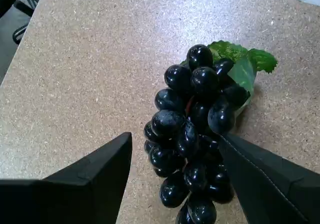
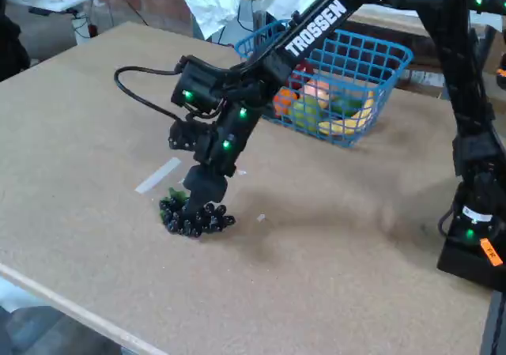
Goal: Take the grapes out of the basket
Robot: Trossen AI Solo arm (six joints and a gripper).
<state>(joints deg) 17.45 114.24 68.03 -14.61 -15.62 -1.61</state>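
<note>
Wrist view looks down on a speckled tan table [image 1: 75,74]. At lower left sits one black finger [image 1: 100,176] of the gripper [image 1: 175,176], clear of the fruit, with bare tabletop between them. Next come the grapes [image 1: 195,129], a glossy dark bunch lying on the table, their green leaves [image 1: 240,62] pointing toward the upper right. The other finger, at lower right, touches the bunch's right edge. The jaws stand wide apart around the lower part of the bunch without squeezing it.

Fixed view shows the same table [image 2: 79,134] from the side. A pale strip [image 2: 158,175] lies left of centre. Just right of it and nearer the camera, the grapes [image 2: 194,217] rest on the tabletop under the gripper [image 2: 202,201], which points steeply down from the arm [image 2: 308,31]. The arm reaches back to the upper right. Behind it, well apart from the grapes, stands the blue basket [image 2: 387,70] with orange, green, yellow and pink fruit inside. The arm's base [image 2: 474,236] is at far right.
</note>
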